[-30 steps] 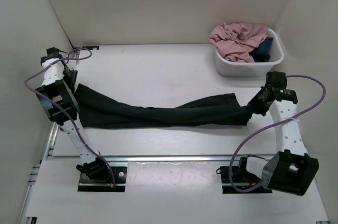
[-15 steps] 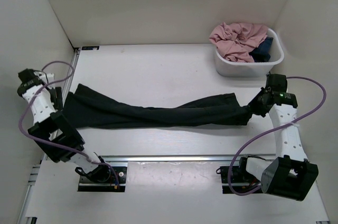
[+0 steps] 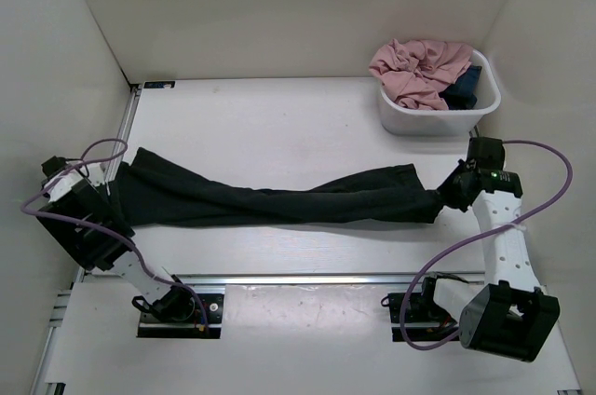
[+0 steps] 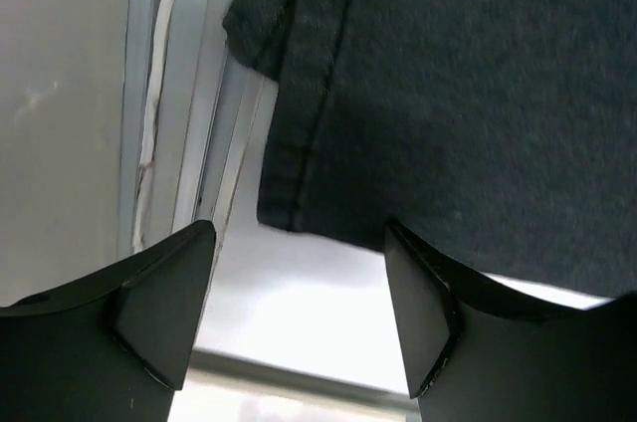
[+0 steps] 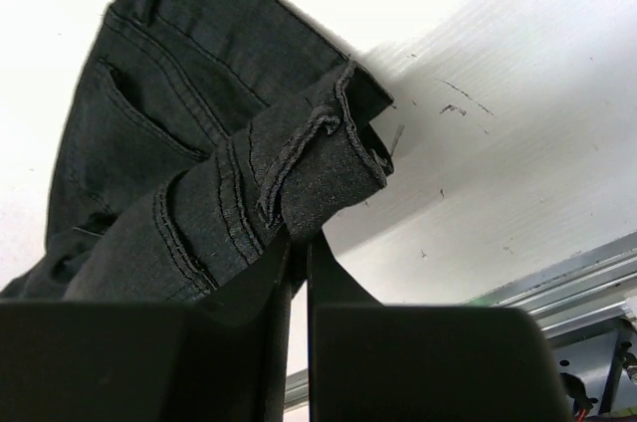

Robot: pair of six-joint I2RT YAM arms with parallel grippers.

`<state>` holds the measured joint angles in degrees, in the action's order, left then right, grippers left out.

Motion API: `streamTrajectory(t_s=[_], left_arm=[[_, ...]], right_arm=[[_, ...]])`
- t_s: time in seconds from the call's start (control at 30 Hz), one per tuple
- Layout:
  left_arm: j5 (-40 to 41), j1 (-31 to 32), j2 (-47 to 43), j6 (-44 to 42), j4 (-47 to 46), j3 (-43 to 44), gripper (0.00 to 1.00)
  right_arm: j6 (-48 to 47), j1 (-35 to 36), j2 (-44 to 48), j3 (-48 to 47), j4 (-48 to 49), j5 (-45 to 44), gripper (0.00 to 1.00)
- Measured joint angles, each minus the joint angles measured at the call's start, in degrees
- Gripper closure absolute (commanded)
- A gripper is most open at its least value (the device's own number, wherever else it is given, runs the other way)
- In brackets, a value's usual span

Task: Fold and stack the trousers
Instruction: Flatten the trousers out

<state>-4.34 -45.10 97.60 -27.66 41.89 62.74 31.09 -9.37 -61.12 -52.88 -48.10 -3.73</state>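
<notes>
At nine o'clock I'd seat the long black cloth trousers (image 3: 279, 199) deeper in my spread left gripper (image 4: 299, 303); right gripper (image 5: 299, 243) pinches them.

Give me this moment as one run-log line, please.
trousers unfolded, lengthwise | left gripper open at hem | right gripper shut on waist end

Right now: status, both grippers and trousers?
Left gripper open, over left hem of trousers. Right gripper shut on their right end. Stretched across table, unfolded. White tub apart, far right.

The white arms (image 3: 503, 238) have black joints, purple cables (image 3: 568, 170) and black hands (image 4: 299, 235) (image 5: 299, 241).
</notes>
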Motion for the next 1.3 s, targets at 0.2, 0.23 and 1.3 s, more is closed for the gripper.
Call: streamTrajectory(t_s=[0.2,0.23,1.3], left_arm=[[-4.28,-0.33,4.26,0.74,-0.90,0.26,0.34],[-4.96,-0.33,4.35,1.09,-0.63,0.59,0.44],[6.91,-6.36,-12.17,-23.43,22.18,-1.40,0.86]], right_arm=[[-0.09,0.00,0.57,2.67,0.35,-0.39,1.00],[-0.09,0.00,0.57,2.75,0.39,-0.42,1.00],[-1.97,-9.42,7.04,-2.23,-12.33,6.25,1.00]])
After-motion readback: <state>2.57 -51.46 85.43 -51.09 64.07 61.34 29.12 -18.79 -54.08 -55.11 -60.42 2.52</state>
